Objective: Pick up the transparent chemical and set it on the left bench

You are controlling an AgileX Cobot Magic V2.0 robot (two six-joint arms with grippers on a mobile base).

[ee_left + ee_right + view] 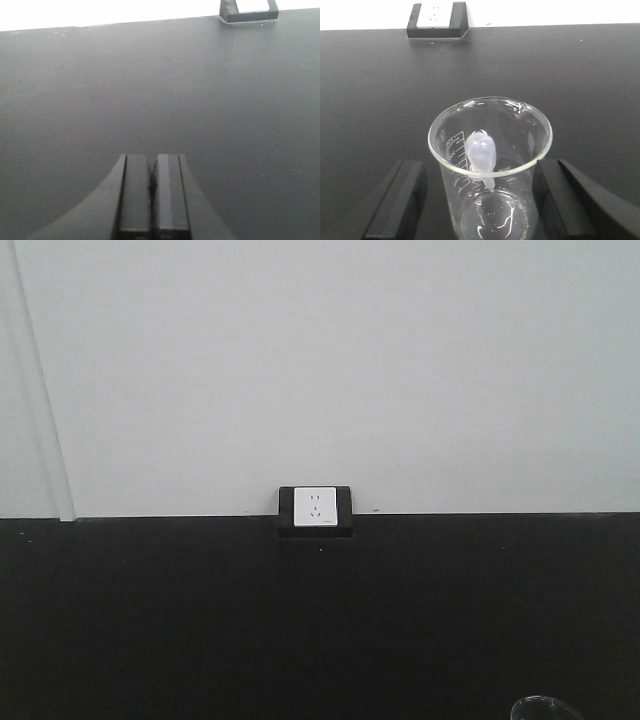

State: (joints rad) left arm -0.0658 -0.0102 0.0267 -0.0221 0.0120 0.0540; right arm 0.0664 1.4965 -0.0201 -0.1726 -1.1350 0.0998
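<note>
The transparent chemical (pixel 490 175) is a clear glass beaker with printed graduations and a pour spout, standing upright on the black bench (pixel 580 80). A whitish dropper bulb (pixel 481 152) leans inside it against the near rim. My right gripper (pixel 481 165) is open around the beaker. Its left finger (pixel 400 197) stands a little off the glass, and the right finger (pixel 560 195) is close against it. The front view shows only the beaker's rim (pixel 545 708), at the bottom right edge. My left gripper (pixel 152 159) is shut on nothing, low over bare black bench.
A white wall socket in a black housing (pixel 315 508) sits at the back edge of the bench against the pale wall. It also shows as the socket (pixel 437 19) in the right wrist view and the socket (pixel 249 10) in the left wrist view.
</note>
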